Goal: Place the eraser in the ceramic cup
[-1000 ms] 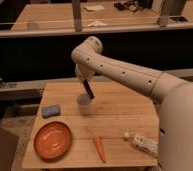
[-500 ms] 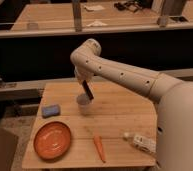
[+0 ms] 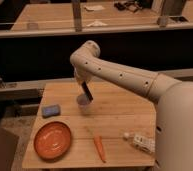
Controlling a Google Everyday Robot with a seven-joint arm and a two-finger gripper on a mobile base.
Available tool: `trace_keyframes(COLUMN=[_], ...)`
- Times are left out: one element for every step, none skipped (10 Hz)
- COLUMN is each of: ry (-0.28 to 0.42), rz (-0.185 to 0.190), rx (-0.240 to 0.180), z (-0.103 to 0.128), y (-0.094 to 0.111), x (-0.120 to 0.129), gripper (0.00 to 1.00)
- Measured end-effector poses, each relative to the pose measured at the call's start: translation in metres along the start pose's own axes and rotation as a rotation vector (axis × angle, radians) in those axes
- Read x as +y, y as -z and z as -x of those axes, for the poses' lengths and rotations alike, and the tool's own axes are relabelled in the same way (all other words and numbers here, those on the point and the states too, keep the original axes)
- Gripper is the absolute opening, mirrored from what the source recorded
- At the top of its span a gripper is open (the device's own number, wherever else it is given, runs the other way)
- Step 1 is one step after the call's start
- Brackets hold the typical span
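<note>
The ceramic cup [image 3: 83, 103] is small and pale, and stands on the wooden table [image 3: 122, 112] at the middle left. My gripper [image 3: 83, 85] hangs right above it at the end of the white arm. It is shut on the eraser [image 3: 87, 92], a black oblong block that slants down with its lower end at the cup's rim. I cannot tell whether the lower end is inside the cup.
A blue rectangular pad [image 3: 51, 110] lies left of the cup. An orange round plate [image 3: 52, 139] sits at the front left. An orange carrot [image 3: 99, 148] lies at the front middle and a white packet [image 3: 140, 142] at the front right.
The arm and the eraser have hardly moved; the eraser stays over the cup.
</note>
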Motion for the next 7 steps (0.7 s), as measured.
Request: trace_keyframes(ry=[0.001,0.002,0.003,0.004,0.005,0.006,0.008], rz=[-0.002,-0.002,-0.003,-0.004,-0.004,-0.005,-0.006], rx=[0.000,0.001,0.002,0.003,0.002,0.003,0.003], z=[0.0007,0.0012,0.0019,0.0024,0.0031,0.0036,0.0044], y=[-0.0018,-0.0027,-0.0040,-0.0048,-0.0061,-0.0069,-0.0083], x=[-0.0006,-0.0006,-0.0004,-0.0005,-0.0007,-0.0009,-0.0015], gripper=[0.30,0.33,0.39,0.39,0.40,0.44,0.47])
